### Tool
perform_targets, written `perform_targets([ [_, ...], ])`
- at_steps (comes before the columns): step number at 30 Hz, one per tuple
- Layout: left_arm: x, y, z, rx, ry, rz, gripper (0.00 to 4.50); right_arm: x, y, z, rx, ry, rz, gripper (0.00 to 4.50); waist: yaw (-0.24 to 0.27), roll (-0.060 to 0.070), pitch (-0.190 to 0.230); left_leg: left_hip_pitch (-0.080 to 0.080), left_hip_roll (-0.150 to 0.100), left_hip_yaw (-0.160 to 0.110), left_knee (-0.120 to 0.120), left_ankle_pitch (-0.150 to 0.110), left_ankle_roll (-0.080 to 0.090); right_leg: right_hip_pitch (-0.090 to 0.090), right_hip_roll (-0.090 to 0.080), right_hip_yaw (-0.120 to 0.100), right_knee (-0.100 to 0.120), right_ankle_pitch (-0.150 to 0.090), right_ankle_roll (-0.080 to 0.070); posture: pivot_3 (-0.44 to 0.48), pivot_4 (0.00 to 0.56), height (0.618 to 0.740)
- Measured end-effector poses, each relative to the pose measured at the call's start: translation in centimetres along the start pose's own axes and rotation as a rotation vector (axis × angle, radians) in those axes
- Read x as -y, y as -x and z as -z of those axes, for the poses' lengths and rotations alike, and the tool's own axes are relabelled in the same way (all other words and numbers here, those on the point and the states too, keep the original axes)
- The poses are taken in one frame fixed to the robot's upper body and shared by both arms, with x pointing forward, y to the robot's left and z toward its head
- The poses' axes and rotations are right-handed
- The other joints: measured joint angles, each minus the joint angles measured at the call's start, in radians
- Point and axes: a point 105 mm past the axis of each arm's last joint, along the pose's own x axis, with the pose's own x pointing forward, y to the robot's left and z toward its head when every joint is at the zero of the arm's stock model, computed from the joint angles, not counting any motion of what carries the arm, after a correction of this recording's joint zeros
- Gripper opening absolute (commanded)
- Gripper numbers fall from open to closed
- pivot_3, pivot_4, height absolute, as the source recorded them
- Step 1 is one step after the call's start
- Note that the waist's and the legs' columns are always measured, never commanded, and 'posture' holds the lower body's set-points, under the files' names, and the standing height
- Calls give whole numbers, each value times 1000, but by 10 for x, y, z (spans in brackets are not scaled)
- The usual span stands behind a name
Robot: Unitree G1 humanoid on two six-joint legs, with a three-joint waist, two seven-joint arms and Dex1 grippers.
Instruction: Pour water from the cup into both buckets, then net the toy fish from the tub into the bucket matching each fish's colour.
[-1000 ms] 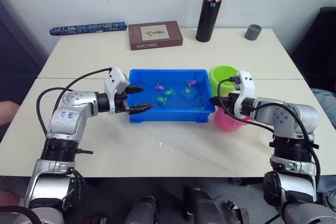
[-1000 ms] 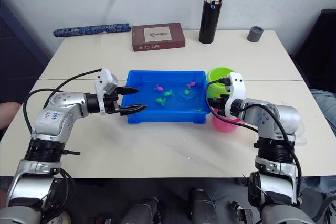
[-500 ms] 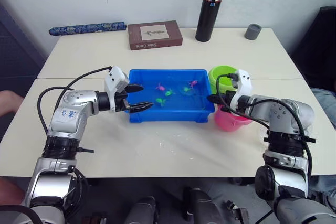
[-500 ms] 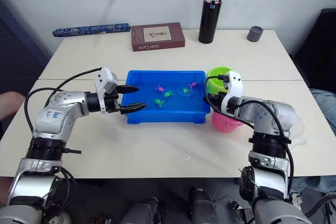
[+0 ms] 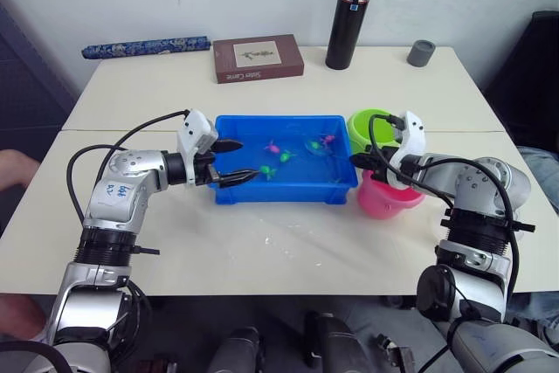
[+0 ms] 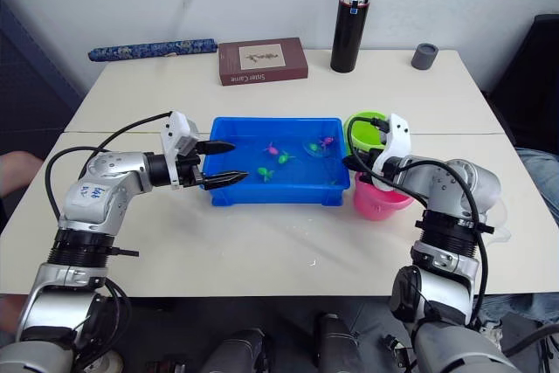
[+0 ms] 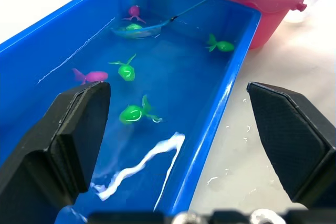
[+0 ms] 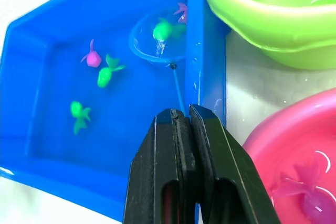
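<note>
The blue tub [image 5: 281, 192] holds water with several pink and green toy fish [image 7: 126, 70]. My right gripper [image 8: 181, 115] is shut on the net's thin blue handle, above the tub's right end. The net's hoop [image 8: 159, 39] lies in the water at the tub's far right corner with a green fish [image 8: 163, 29] inside its ring. The lime green bucket [image 5: 370, 125] stands behind my right gripper and the pink bucket [image 5: 389, 199] below it. A pink fish [image 8: 308, 191] lies in the pink bucket. My left gripper [image 5: 242, 161] is open over the tub's left end. The cup is in view.
At the back of the table stand a black flask [image 5: 349, 19], a small grey cup [image 5: 421, 52], a brown book [image 5: 258, 58] and a blue patterned roll [image 5: 146, 45]. Water drops [image 5: 281, 235] lie in front of the tub. A person's hand [image 5: 9, 166] shows at the left edge.
My right gripper has turned and kept the net's hoop in the tub's far right corner, around a green fish. The other fish have drifted. The left gripper has barely moved.
</note>
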Motion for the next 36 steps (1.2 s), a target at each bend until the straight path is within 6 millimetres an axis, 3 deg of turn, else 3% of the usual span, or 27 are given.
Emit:
perform_targets([
  [5, 0, -1, 0, 2, -3, 2, 4482, -3, 4, 2, -12, -31, -1, 0, 0, 0, 0, 0, 0, 0, 0, 0, 0, 0, 0, 0, 0, 0, 0, 0, 150, 740],
  [11, -2, -2, 2, 4, 5, 1, 4482, -20, 5, -8, 31, -127, -47, 0, -2, 1, 0, 0, 0, 0, -2, 0, 0, -1, 0, 0, 0, 0, 0, 0, 150, 740],
  [21, -2, -5, -3, 15, -21, 10, 4482, -4, 3, -2, 13, -204, 33, 0, -5, 1, 0, 0, 0, 1, -2, 0, 0, -1, 0, 0, 0, 0, 0, 0, 150, 740],
  [36, -4, -5, 1, 10, -13, 5, 4482, -19, -3, 2, -12, -156, -11, 0, -19, 2, 0, 0, 0, 0, -3, 0, -1, -1, 0, 0, 0, 0, 0, 0, 150, 740],
])
